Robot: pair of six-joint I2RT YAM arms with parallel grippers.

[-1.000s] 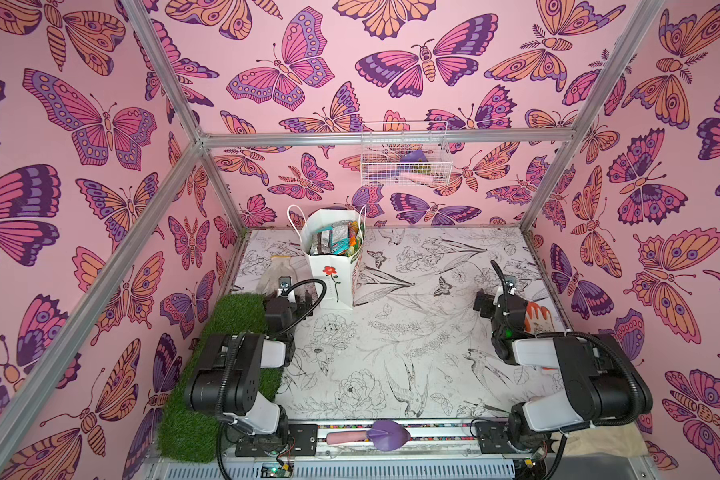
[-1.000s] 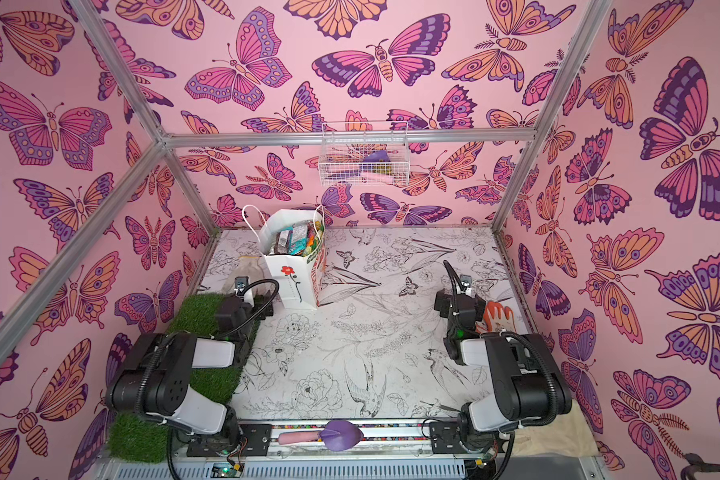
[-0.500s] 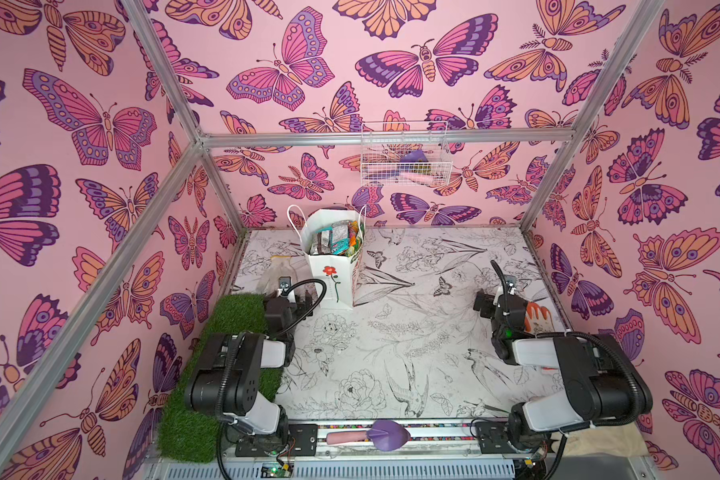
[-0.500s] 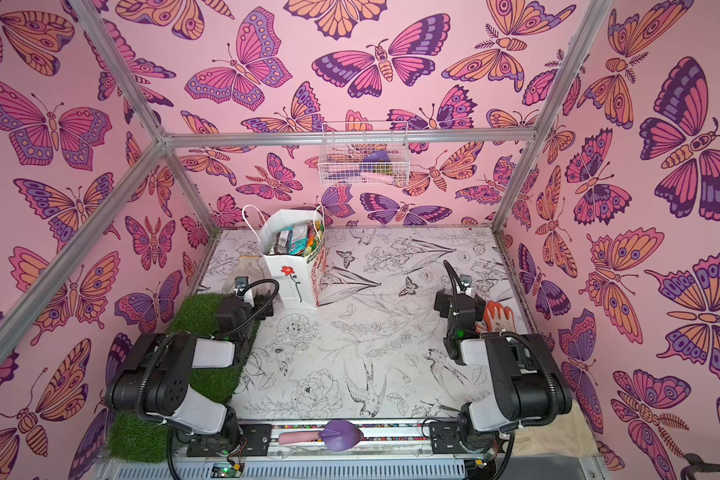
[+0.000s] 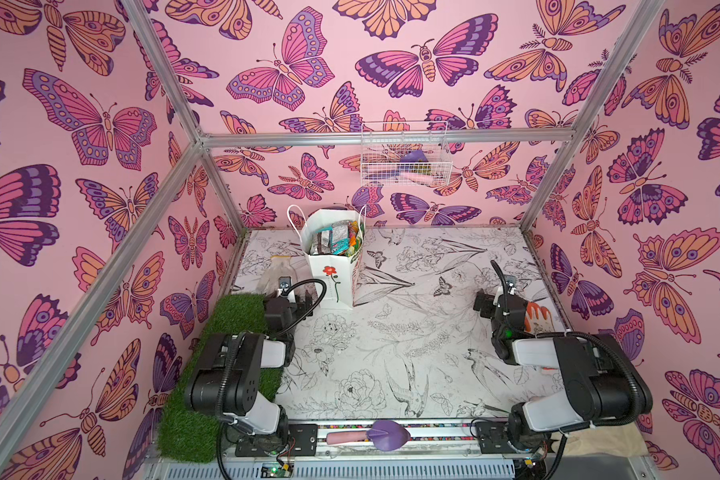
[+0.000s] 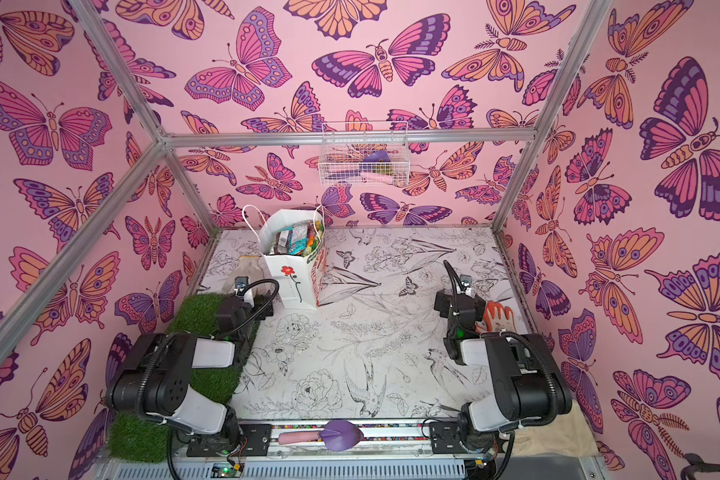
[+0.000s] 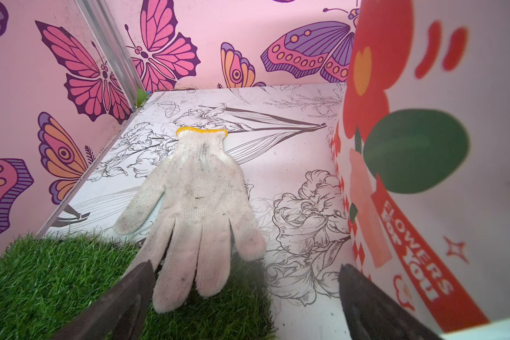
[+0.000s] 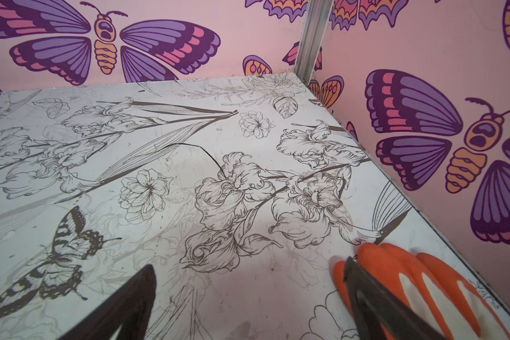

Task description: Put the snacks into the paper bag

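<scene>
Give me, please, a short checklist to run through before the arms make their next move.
1. Snacks in the paper bag: ok, packets fill its open top.
2. Bag upright: ok, standing on the table.
3. Loose snacks left on the table: ok, none seen in both top views.
4. Left pincer open, empty: ok, above the white glove fingertips and grass mat.
5. Right pincer open, empty: ok, next to the orange glove.
6. Anything hidden behind the bag: cannot tell.
</scene>
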